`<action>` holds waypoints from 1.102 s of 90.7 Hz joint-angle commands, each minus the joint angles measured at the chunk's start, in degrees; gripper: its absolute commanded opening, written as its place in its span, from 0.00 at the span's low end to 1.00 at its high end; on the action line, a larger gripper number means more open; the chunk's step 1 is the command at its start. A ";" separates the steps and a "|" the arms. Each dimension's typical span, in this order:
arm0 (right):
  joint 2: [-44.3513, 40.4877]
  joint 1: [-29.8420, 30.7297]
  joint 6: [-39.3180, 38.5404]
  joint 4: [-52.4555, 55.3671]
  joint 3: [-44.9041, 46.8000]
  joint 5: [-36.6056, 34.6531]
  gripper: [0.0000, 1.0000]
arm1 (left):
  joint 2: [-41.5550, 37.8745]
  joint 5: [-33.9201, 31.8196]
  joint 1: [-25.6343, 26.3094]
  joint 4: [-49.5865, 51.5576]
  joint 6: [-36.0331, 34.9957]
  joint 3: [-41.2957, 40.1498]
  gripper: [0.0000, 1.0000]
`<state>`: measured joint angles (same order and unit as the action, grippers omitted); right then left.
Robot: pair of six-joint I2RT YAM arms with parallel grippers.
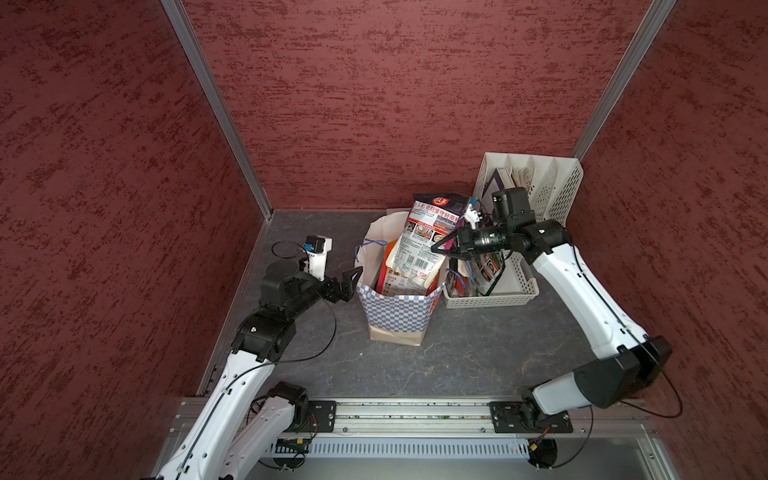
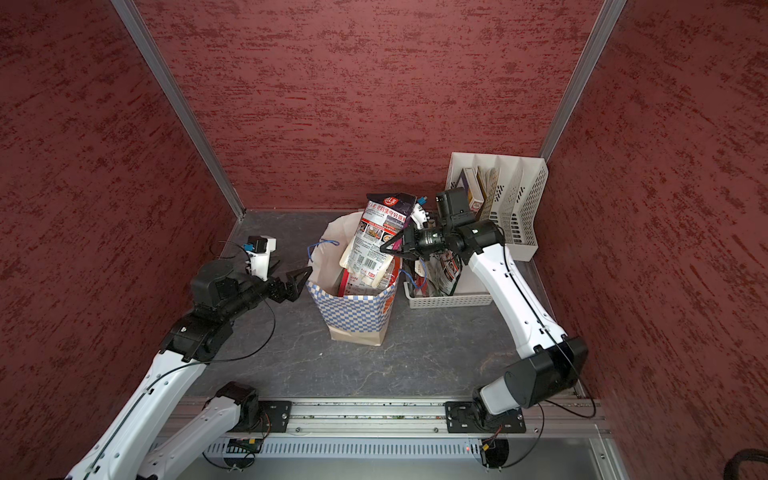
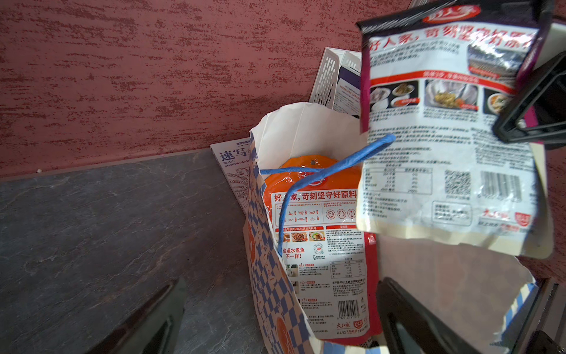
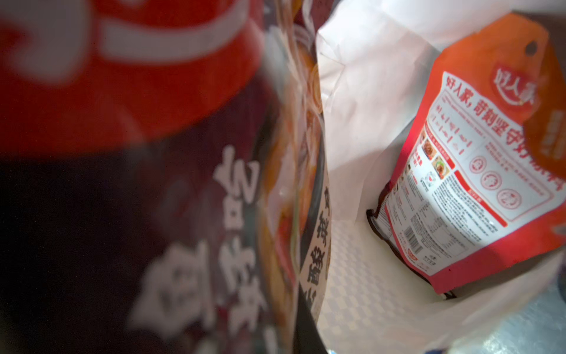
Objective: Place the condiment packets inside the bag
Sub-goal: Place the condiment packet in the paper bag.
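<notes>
Held packet point(image 4: 122, 199) showing its black front only in the right wrist view, white back elsewhere, right hand point(image 1: 437, 248) clamping it over the bag point(image 1: 395, 316), left hand point(image 1: 353, 282) gaping alongside

Blue-and-white checkered bag point(image 1: 397, 311) with tan base, orange-red packet point(image 3: 324, 260), white-backed dark-purple packet point(image 1: 422, 245), white perforated basket point(image 1: 490, 298), grey veined surface point(image 1: 478, 357), mottled red walls point(image 1: 395, 104)

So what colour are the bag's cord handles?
Blue. The cord handle shows best in the left wrist view, looping across the open mouth of the bag.
</notes>
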<state>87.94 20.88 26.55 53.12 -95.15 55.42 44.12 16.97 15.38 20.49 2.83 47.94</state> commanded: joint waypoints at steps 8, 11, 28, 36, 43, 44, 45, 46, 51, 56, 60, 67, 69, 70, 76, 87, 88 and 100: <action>4.79 4.71 -3.22 14.58 -10.22 -6.03 0.00 | -0.83 2.33 -0.31 -1.69 0.52 -0.93 1.00; 6.33 5.55 -3.01 17.19 -12.34 -7.69 0.00 | -0.84 2.62 -0.27 -1.66 0.66 -0.96 1.00; 15.51 8.12 -1.66 34.34 -26.79 -11.49 0.00 | -0.69 3.57 -0.28 -1.12 -0.30 -0.75 1.00; 19.01 9.21 -0.65 40.27 -32.35 -12.53 0.00 | -0.65 3.51 -0.28 -0.69 -0.64 -0.38 1.00; 22.78 10.53 0.24 45.53 -37.55 -13.54 0.00 | -0.76 3.57 -0.27 -0.68 -0.65 -0.44 1.00; 23.36 10.69 0.24 46.12 -38.26 -13.56 0.00 | -0.82 3.58 -0.26 -0.74 -0.60 -0.46 1.00; 24.00 10.94 0.29 46.77 -38.79 -13.53 0.00 | -0.80 3.59 -0.26 -0.82 -0.48 -0.51 1.00; 24.68 11.20 0.37 47.41 -39.67 -13.51 0.00 | -0.84 3.64 -0.30 -0.94 -0.43 -0.63 1.00; 27.79 12.17 1.47 49.71 -43.88 -13.57 0.00 | -0.99 4.03 -0.26 -1.30 -0.05 -1.00 1.00; 30.59 13.07 2.32 50.64 -47.75 -12.63 0.00 | -1.04 4.48 -0.26 -1.49 0.13 -1.20 1.00; 32.29 13.55 3.70 50.12 -49.73 -11.99 0.00 | -0.94 4.85 -0.23 -1.32 0.21 -1.13 1.00; 34.31 14.20 6.17 48.39 -51.51 -11.55 0.00 | -0.80 5.29 -0.17 -1.11 0.33 -0.94 1.00; 34.91 14.39 6.73 48.08 -51.66 -11.51 0.00 | -0.79 5.38 -0.17 -1.14 0.33 -0.93 1.00; 35.05 14.50 6.96 47.93 -51.69 -11.49 0.00 | -0.79 5.50 -0.17 -1.15 0.38 -0.88 1.00; 36.87 14.86 7.54 47.98 -51.94 -11.59 0.00 | -0.84 5.97 -0.17 -1.22 0.49 -0.83 1.00; 39.17 15.10 7.25 49.27 -52.45 -13.94 0.00 | -0.90 6.52 -0.10 -1.33 0.81 -0.71 1.00; 39.29 15.08 7.23 49.32 -52.48 -14.11 0.00 | -0.93 6.55 -0.09 -1.37 0.88 -0.73 1.00; 40.39 16.03 7.31 47.43 -52.50 -15.13 0.05 | -0.94 6.58 -0.01 -1.64 0.87 -0.97 1.00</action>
<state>128.62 36.03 33.06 93.80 -145.38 40.25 43.81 22.48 15.40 19.92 3.20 47.57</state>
